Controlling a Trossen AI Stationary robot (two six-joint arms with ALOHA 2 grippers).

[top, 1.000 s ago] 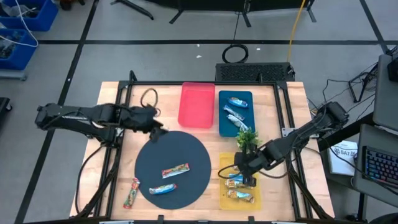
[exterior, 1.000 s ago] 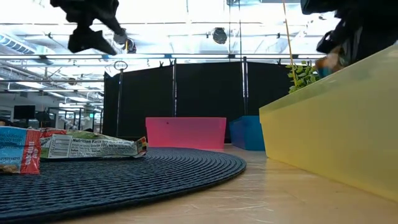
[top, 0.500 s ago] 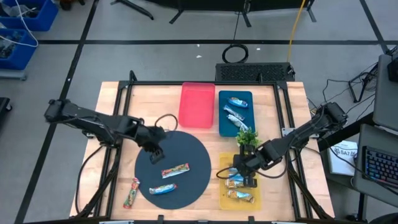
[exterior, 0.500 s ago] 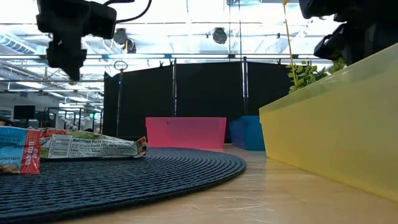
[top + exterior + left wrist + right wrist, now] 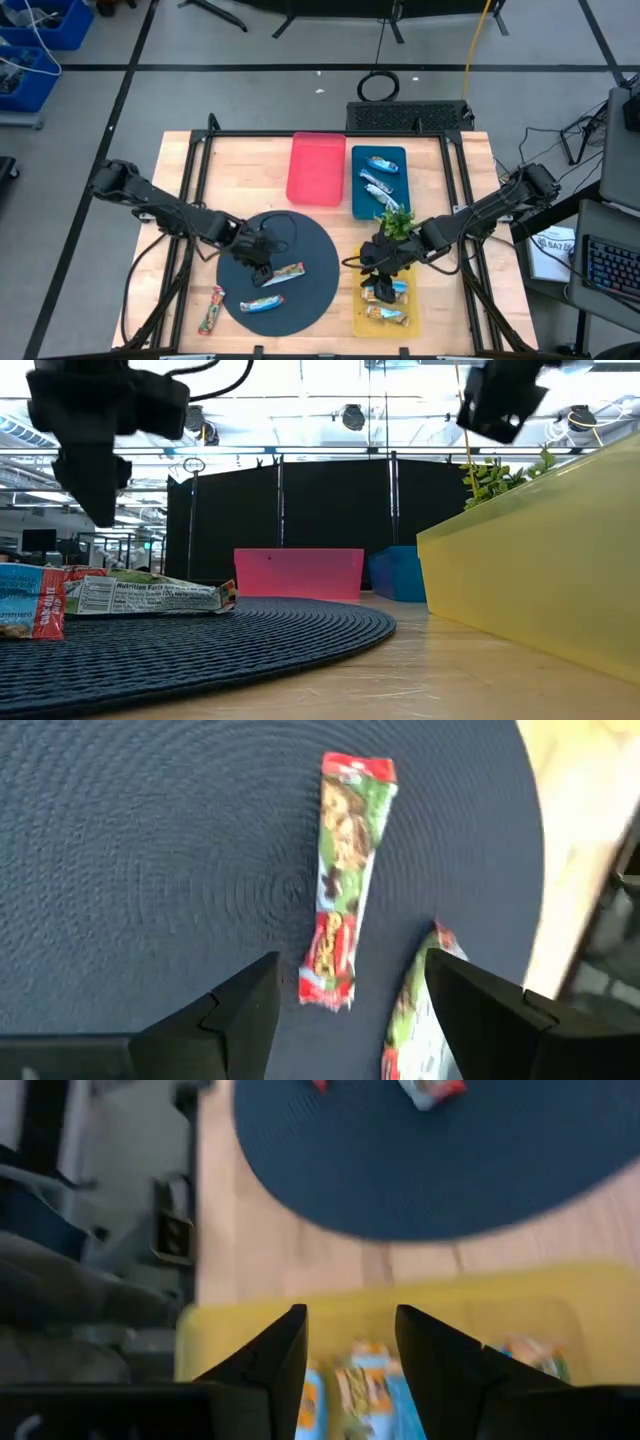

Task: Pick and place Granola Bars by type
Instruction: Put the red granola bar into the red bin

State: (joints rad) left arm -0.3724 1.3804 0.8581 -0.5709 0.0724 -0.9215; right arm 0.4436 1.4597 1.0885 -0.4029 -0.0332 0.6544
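My left gripper point(image 5: 256, 256) hangs open over the round dark mat point(image 5: 300, 240), beside an orange-green granola bar point(image 5: 283, 272). In its wrist view, a green-and-red bar point(image 5: 338, 880) lies ahead of the fingers and another bar point(image 5: 415, 1010) lies partly behind the right one, untouched. A blue-white bar point(image 5: 262, 303) rests on the mat. My right gripper point(image 5: 376, 260) hovers open over the far end of the yellow tray point(image 5: 358, 300), above the bars point(image 5: 372, 1380) lying in it.
A pink tray point(image 5: 315, 168) and a blue tray point(image 5: 358, 200) holding three bars point(image 5: 378, 175) stand at the far side. A green plant sprig point(image 5: 396, 220) sits between the blue and yellow trays. One bar point(image 5: 210, 310) lies on the wood, left of the mat.
My left gripper has swung from the mat's far left rim toward the near edge and down over the mat, close to the orange-green bar. My right gripper has opened over the yellow tray and has risen a little.
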